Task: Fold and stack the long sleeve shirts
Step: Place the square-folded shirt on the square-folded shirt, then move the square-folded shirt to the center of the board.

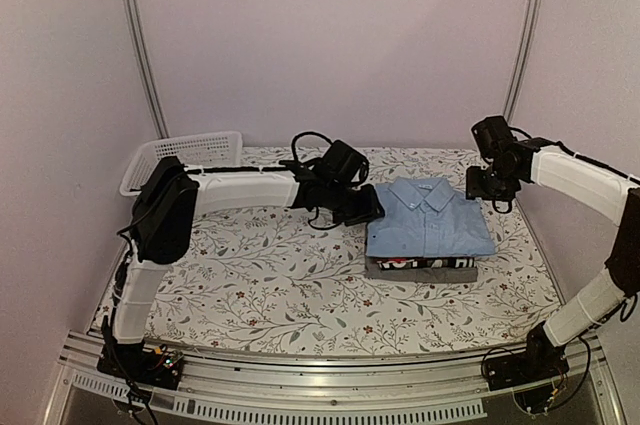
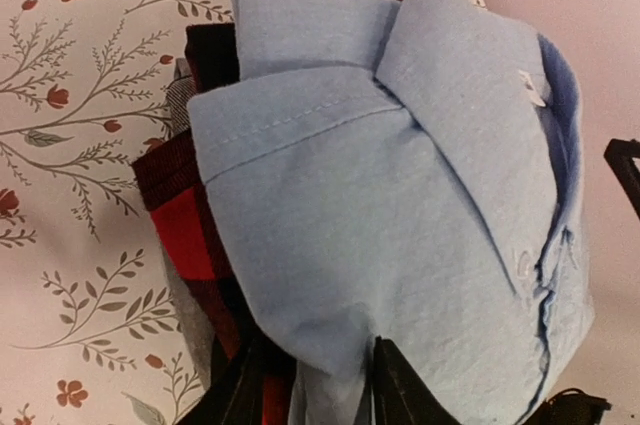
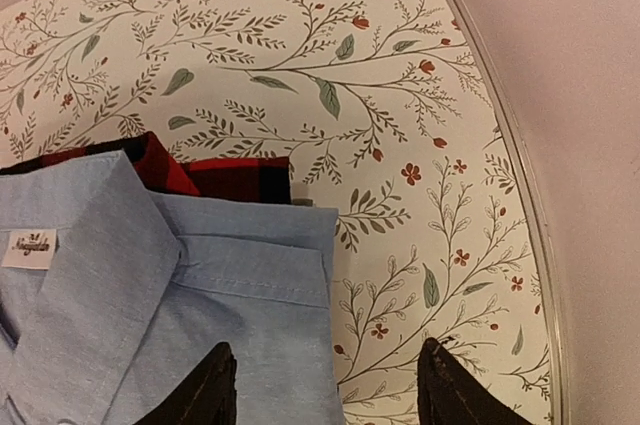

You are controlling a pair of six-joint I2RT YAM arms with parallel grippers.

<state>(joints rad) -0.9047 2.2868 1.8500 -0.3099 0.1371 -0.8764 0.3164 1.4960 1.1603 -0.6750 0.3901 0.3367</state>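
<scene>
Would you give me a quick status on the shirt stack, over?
Left gripper open, straddling edge of light blue shirt. Right gripper open over its corner. Folded atop plaid shirt. White basket far left, clear.

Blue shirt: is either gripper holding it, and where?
An edge of the light blue shirt sits inside the left gripper; whether it is gripped cannot be told. The right gripper holds nothing.

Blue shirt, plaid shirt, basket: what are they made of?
Blue shirt: matte woven cloth, probably cotton; fine weave, stitched seams, soft folds.
Plaid shirt: soft red-and-black woven cloth, possibly flannel; it drapes limp under the blue one.
Basket: white rigid plastic, by its moulded lattice walls; finish too small to judge.
</scene>
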